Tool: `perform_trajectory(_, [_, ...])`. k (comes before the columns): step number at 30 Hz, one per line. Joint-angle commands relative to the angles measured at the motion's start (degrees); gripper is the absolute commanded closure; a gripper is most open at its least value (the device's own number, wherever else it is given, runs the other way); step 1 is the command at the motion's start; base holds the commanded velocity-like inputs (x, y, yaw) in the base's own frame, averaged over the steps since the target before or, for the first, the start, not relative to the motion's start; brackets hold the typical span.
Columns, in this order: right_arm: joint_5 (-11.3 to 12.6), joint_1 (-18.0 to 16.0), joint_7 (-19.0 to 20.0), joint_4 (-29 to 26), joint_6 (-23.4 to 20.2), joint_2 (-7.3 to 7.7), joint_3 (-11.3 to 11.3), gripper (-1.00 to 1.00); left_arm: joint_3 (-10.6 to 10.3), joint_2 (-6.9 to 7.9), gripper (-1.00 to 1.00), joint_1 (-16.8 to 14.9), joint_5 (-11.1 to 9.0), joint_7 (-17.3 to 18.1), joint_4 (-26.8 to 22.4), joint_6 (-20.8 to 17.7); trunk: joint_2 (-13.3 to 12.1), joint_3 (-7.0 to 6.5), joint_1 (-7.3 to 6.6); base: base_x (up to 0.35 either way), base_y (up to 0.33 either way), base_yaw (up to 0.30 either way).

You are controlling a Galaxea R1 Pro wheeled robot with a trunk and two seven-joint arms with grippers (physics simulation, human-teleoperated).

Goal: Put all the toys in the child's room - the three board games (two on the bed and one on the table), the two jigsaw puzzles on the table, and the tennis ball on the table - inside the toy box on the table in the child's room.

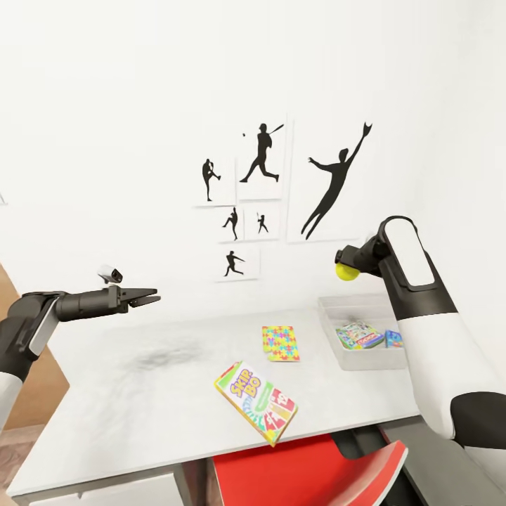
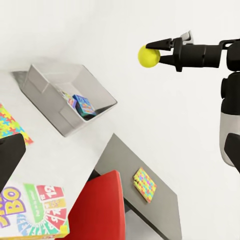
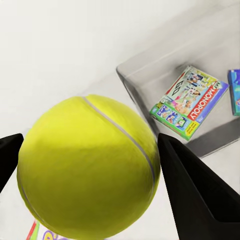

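My right gripper [image 1: 346, 269] is shut on the yellow-green tennis ball [image 1: 345, 271] [image 3: 87, 165] and holds it in the air above the near-left corner of the pale grey toy box [image 1: 329, 310] [image 2: 45, 85]. In the box lie a green-edged Monopoly board game [image 3: 190, 100] and a smaller blue one [image 1: 394, 339]. The SKIP-BO box [image 1: 255, 402] lies on the table [image 1: 140, 393], overhanging its front edge. One jigsaw puzzle [image 1: 280, 343] rests flat on the table left of the box. My left gripper [image 1: 156, 299] hovers open and empty over the table's left part.
A red chair [image 1: 302, 471] sits tucked under the table's front edge. A second jigsaw puzzle [image 2: 144, 184] lies on a lower dark grey surface [image 2: 155, 215] beyond the table's end. Black silhouette sport prints [image 1: 263, 151] hang on the white wall behind.
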State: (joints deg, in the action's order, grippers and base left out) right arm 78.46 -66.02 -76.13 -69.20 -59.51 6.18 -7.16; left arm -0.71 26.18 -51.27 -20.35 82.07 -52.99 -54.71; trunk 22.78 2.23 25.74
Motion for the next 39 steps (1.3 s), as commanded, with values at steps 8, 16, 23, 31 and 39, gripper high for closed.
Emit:
perform_trajectory(8, [0.6,0.0,-0.6,0.0,-0.5,0.21,-0.1,1.0,-0.1,0.07,-1.0,-0.1,-0.2,0.2,0.0,-0.6,0.1,0.66,0.04,0.006,0.002,-0.1])
perform_trajectory(16, [0.6,0.1,-0.7,0.0,-0.5,0.25,0.0,1.0,1.4,0.04,-1.0,-0.1,-0.2,0.1,0.0,-0.8,0.1,1.31,0.04,0.0,-0.107,-0.146])
perform_trajectory(23, [0.6,0.1,-0.7,0.0,-0.5,0.29,0.0,1.0,2.0,0.06,-1.0,-0.1,-0.2,0.2,0.0,-0.8,0.1,1.48,0.04,0.0,-0.129,-0.044])
perform_trajectory(31, [0.6,0.1,-0.7,0.0,-0.5,0.24,0.0,1.0,2.1,0.09,-1.0,-0.1,-0.2,0.2,0.0,-0.8,0.1,1.5,0.04,0.069,-0.129,-0.004])
perform_trajectory(39, [0.6,0.1,-0.7,0.0,-0.5,0.23,0.0,1.0,2.2,0.1,-1.0,-0.1,-0.2,0.2,0.0,-0.7,0.1,1.5,0.04,0.093,0.029,0.0])
